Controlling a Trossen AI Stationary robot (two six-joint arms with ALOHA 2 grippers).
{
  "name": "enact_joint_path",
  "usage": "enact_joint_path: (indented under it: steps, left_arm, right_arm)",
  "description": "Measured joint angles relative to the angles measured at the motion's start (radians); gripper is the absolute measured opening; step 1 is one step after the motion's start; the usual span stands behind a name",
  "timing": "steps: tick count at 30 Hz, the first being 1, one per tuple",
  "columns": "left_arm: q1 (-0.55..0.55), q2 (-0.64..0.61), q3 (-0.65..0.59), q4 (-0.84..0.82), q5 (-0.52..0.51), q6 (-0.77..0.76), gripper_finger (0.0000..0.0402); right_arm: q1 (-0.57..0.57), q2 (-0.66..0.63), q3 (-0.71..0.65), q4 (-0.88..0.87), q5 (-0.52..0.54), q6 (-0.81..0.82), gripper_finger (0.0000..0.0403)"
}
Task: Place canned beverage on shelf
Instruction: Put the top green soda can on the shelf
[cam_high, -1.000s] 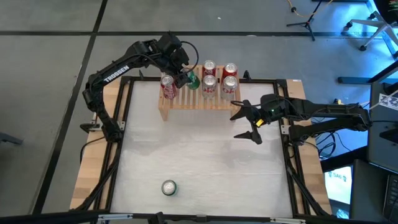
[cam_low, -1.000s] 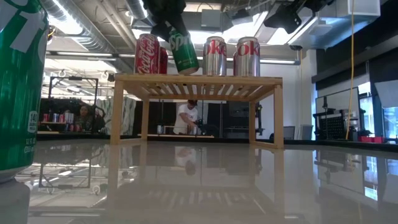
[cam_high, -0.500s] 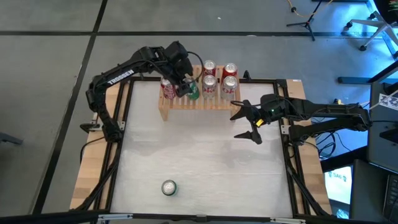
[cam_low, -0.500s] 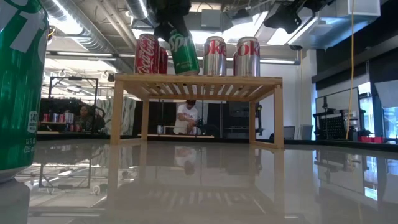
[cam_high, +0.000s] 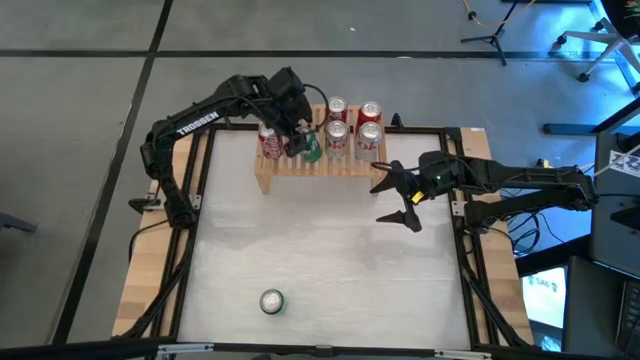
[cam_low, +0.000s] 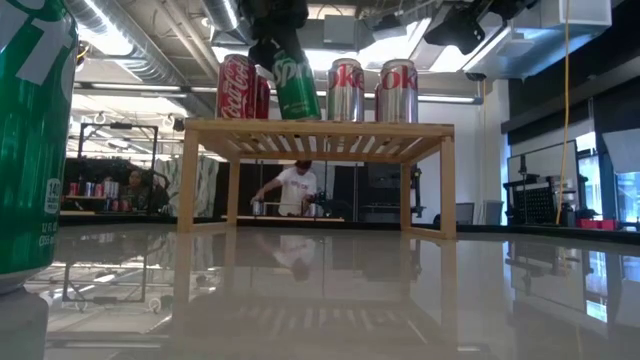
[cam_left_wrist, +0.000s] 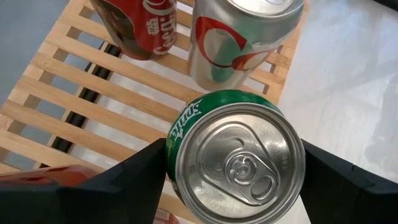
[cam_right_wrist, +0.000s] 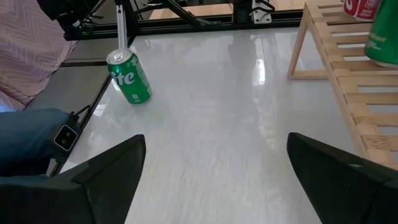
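My left gripper (cam_high: 300, 138) hangs over the light-wood shelf (cam_high: 320, 165), shut on a green Sprite can (cam_left_wrist: 233, 162). In the low view this can (cam_low: 297, 88) is tilted, its base close above the slatted top (cam_low: 320, 127). Red cans (cam_high: 270, 143) (cam_high: 337, 108) and silver cans (cam_high: 336, 138) stand upright on the slats around it. Another green can (cam_high: 271, 301) stands on the table near the front edge. My right gripper (cam_high: 395, 200) waits open, to the right of the shelf and holding nothing. My left gripper pinches the green can's two opposite side walls (cam_left_wrist: 171, 163), just below the top rim, between its two fingers (cam_left_wrist: 140, 171). The fingers slant down from above and from the far left. The can is tilted; I cannot tell whether its base touches the slats.
The cans on the shelf stand close on both sides of the held can. The white tabletop (cam_high: 320, 250) between the shelf and the front can is bare. A black frame (cam_high: 470, 260) borders the table. A person (cam_low: 295, 190) moves in the room behind.
My left gripper has moved with the green can toward the table's near edge and sunk a little over the shelf. The can has come a bit more upright and stays in the same hold.
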Motion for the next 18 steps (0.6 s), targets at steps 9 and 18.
enact_joint_path:
  steps: [9,18]
  left_arm:
    - [0.015,0.003,0.039,-0.058,-0.008,-0.003,0.0286]
    - [0.024,0.003,0.087,-0.084,-0.011,-0.005,0.0286]
  right_arm:
    - [0.0,0.0,0.0,0.0,0.0,0.0,0.0386]
    - [0.0,0.0,0.0,0.0,0.0,0.0,0.0386]
